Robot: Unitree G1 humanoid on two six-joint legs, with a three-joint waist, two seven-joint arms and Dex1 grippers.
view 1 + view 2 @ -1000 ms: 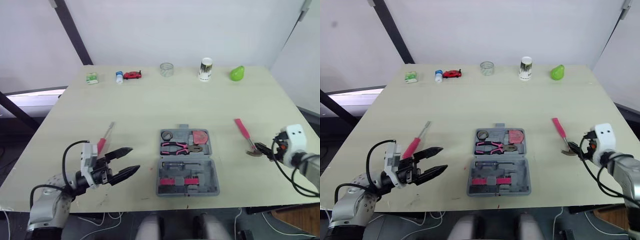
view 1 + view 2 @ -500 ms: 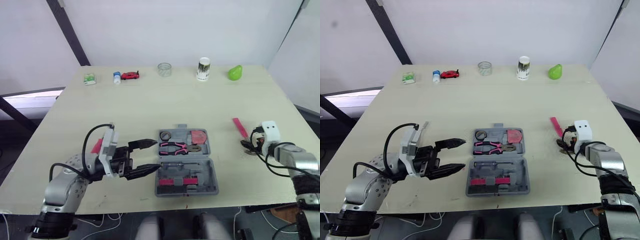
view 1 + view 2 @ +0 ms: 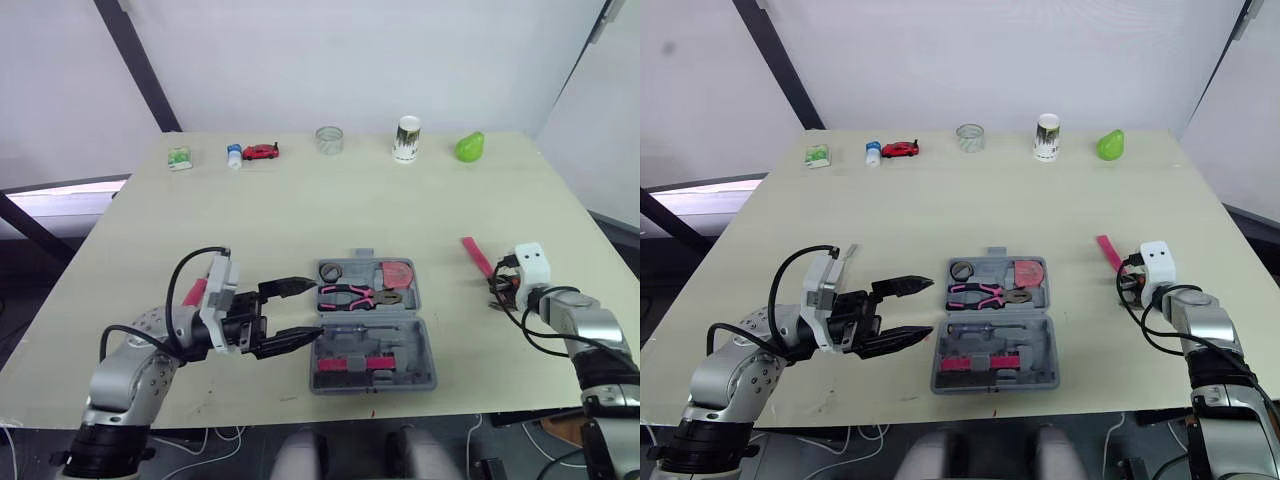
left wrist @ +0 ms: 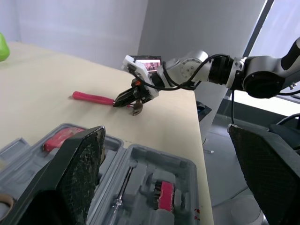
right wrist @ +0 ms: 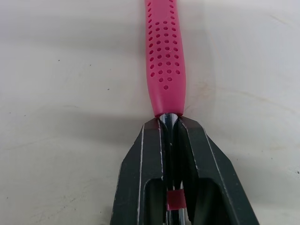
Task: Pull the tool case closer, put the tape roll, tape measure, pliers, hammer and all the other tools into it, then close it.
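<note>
- Right fingers (image 5: 140, 178) pinch the hammer (image 5: 165, 56) at its metal neck, hiding its head, on the counter (image 3: 300, 210) right of the tool case (image 3: 424, 340).
- Left fingers (image 3: 285, 288) are spread wide at the open case's left edge.
- A pink-handled tool (image 3: 195, 292) lies left of the case, half hidden by the arm.

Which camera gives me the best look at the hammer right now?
The right wrist view: the hammer is close up, its metal neck clamped in the right gripper. The eye views show its pink handle on the table; the left wrist view shows it side-on, far off.
</note>
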